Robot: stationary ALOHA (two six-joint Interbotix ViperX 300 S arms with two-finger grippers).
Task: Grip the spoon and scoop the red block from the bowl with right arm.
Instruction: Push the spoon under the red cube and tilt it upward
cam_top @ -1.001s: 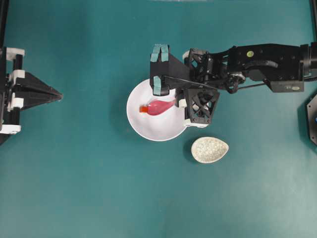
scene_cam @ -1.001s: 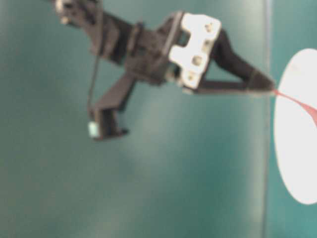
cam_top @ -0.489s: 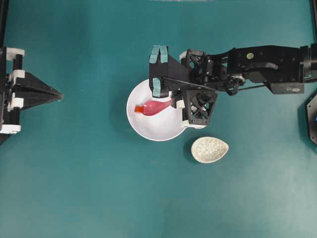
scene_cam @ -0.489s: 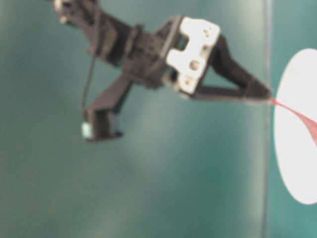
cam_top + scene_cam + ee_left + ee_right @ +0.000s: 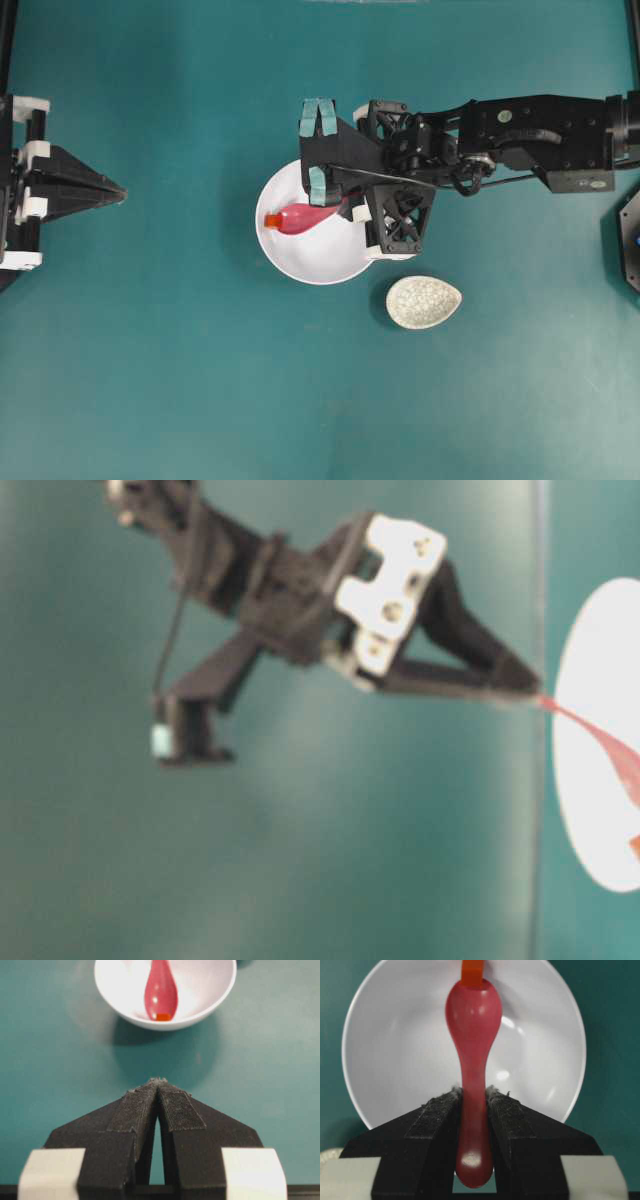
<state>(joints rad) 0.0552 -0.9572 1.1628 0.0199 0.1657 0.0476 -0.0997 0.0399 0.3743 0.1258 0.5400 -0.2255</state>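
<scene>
Right wrist view, end effector [image 5: 472, 1105] clamping spoon [image 5: 473, 1020], red block [image 5: 472, 972] at tip

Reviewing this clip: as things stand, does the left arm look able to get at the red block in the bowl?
Probably not easily. The left gripper sits shut, well short of the bowl, with bare table between. The red block lies against the tip of the spoon, which the right gripper holds.

Right arm [image 5: 520, 135] is black, boxy links, with a lattice-cut bracket, white end pieces, teal tape strips on a side mount, a thin black cable along it, and one small yellow-green round sticker. Left gripper [image 5: 158, 1091] is black, wedge-shaped, with fuzzy dark pads and white blocks at its base.
</scene>
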